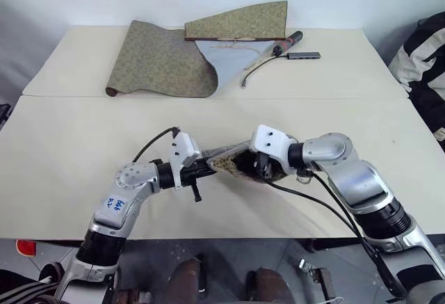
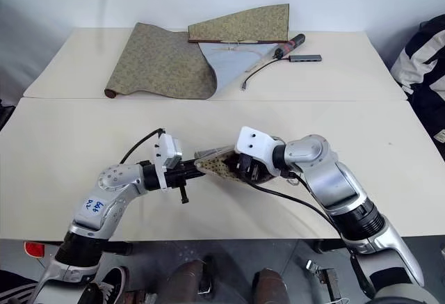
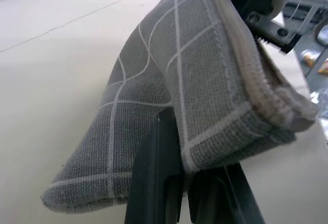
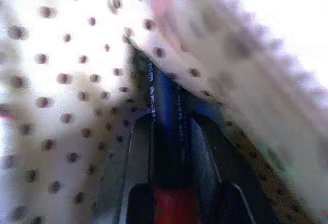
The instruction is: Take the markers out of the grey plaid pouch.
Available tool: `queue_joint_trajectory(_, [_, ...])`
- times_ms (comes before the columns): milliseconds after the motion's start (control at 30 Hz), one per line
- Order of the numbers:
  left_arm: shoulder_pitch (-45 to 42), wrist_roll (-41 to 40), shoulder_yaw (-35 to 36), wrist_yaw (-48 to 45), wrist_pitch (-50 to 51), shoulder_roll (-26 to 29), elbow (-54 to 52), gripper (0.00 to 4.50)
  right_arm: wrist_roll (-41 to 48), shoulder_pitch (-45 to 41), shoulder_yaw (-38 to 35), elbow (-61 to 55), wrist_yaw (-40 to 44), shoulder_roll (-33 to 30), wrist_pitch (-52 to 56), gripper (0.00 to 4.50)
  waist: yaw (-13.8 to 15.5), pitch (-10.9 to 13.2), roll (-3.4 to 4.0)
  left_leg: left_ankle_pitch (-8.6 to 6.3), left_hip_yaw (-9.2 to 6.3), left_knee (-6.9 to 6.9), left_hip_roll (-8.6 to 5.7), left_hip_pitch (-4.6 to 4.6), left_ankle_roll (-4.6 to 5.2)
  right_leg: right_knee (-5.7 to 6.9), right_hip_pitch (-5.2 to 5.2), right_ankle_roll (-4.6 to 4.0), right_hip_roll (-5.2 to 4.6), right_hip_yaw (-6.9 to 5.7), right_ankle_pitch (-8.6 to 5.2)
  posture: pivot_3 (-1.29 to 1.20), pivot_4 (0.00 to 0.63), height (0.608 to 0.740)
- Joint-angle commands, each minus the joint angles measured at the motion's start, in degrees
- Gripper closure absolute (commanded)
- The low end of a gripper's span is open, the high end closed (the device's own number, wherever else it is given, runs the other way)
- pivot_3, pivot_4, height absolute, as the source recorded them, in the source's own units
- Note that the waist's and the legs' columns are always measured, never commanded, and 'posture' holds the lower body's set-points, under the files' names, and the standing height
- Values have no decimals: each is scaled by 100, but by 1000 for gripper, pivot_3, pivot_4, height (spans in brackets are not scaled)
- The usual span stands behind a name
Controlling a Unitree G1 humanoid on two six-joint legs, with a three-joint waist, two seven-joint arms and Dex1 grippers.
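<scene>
The grey plaid pouch point(image 1: 233, 159) hangs just above the near table, stretched between my two grippers. My left gripper point(image 1: 211, 168) is shut on one corner of it; in the left wrist view its black fingers point(image 3: 154, 172) pinch the grey gridded fabric point(image 3: 195, 80). My right gripper point(image 1: 263, 168) reaches into the pouch's open mouth from the other side. Inside, against the pale speckled lining point(image 4: 56, 80), the right gripper point(image 4: 169, 124) is shut on a marker point(image 4: 166, 147) with a dark blue barrel and a red end. Other markers are hidden.
On the far table lie an olive-green cloth scroll point(image 1: 167, 60), partly unrolled, a dark cylinder with a cable point(image 1: 288, 42) and a small grey adapter point(image 1: 304, 56). A seam point(image 1: 208, 97) joins the two tables. A person's striped sleeve point(image 1: 424, 50) shows at the right edge.
</scene>
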Motion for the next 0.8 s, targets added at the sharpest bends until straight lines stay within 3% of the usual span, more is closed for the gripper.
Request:
queue_joint_trajectory(33, [-134,85,207,321,-140,-196,305,4500,101,-2,-188,-525,139,-283,-260,3900,-3,0,0,-2,0,2,0,-1,3,1,0,0,-1,0,0,0,150,740])
queue_joint_trajectory(167, [-98,-127,184,390,1,-548,89,4500,-32,352,-167,-601,-1127,762,167,3900,-58,-3,-6,-1,-2,-3,5,3,0,4,1,0,0,-1,0,0,150,740])
queue_joint_trajectory(233, [-53,-161,173,438,107,-641,14,4500,-310,413,4,-595,-1397,894,141,3900,-87,-2,-3,4,1,-11,13,3,-11,15,0,-4,3,-1,2,0,150,740])
queue_joint_trajectory(467, [-92,-136,257,543,254,-773,-33,4500,-1008,432,647,-805,-1089,116,-492,3900,8,-2,-3,0,1,5,2,0,-1,2,-1,-3,3,0,2,0,150,740])
queue_joint_trajectory(633, [-224,-303,408,632,453,-926,-22,4500,-1457,76,864,-673,-962,-83,-1008,3900,-46,-2,-3,1,1,3,6,1,-4,6,-4,-3,6,1,2,0,150,740])
queue_joint_trajectory(800, [-239,-488,516,669,602,-1032,-72,4500,-1500,336,1038,-740,-578,-252,-1529,3900,-38,-2,-3,1,1,0,6,0,-4,3,1,-3,7,-3,2,0,150,740])
